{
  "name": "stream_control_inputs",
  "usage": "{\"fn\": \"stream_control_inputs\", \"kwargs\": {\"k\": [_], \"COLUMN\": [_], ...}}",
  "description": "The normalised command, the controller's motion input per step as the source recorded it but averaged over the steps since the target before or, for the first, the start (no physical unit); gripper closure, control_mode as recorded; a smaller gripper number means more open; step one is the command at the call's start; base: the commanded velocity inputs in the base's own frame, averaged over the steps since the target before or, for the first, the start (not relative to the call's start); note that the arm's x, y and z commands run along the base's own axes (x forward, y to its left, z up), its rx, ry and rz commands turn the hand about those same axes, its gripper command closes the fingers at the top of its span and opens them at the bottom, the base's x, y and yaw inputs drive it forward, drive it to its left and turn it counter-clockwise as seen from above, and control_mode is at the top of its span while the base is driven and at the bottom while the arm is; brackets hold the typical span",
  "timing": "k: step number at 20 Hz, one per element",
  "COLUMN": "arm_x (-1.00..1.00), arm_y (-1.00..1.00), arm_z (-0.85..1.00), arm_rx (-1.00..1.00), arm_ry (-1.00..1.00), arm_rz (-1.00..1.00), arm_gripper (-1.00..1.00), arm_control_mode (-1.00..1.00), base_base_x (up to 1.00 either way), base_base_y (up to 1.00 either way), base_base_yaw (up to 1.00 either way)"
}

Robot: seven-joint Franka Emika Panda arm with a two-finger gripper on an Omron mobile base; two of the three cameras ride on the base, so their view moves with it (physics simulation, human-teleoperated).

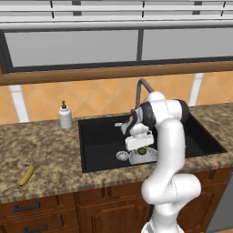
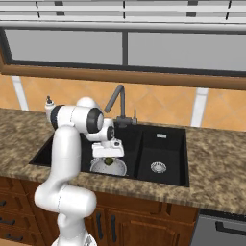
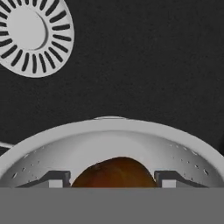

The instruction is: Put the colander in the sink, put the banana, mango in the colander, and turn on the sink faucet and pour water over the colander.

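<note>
Reaching forward and down from the base, the arm folds at its elbow above the counter's front edge and points the gripper (image 1: 141, 149) straight down into the sink (image 1: 98, 136). The jaws stand apart on either side of the mango (image 3: 114, 172); in the hand view each fingertip (image 3: 54, 179) sits against the fruit's side, holding it up.

Directly under the gripper lies the colander (image 3: 109, 135), resting on the sink floor with the mango held over it. In the hand view the bowl's pale rim arcs just beyond the fingers, and bare black sink floor stretches past it. The round silver drain (image 3: 33, 34) lies beyond the rim and off to one side, apart from the colander.

From the left base view the colander (image 1: 148, 157) sits close to the sink's near wall, so room toward the robot is tight, while open basin spreads behind and to the left of the gripper. The faucet (image 1: 142, 93) rises behind the hand at the back edge, its spout bending over the wrist. A soap bottle (image 1: 65, 115) stands far left beyond the basin. The banana (image 1: 26, 174) lies on the counter (image 1: 45, 150), well to the gripper's left near the front edge.
</note>
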Motion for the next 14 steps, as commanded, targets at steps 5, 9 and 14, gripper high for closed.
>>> {"fn": "stream_control_inputs", "kwargs": {"k": [5, 9, 14], "arm_x": [0.08, 0.0, -0.5], "arm_y": [0.13, 0.31, 0.39], "arm_z": [-0.23, 0.21, 0.8], "arm_rx": [0.0, 0.0, 0.0], "arm_ry": [0.0, -0.07, -0.26], "arm_rz": [-0.06, -0.02, 0.0], "arm_gripper": [-1.0, -1.0, -1.0], "arm_control_mode": [-1.0, -1.0, -1.0], "base_base_x": [0.0, 0.0, 0.0], "base_base_y": [0.0, 0.0, 0.0], "base_base_yaw": [0.0, 0.0, 0.0]}}
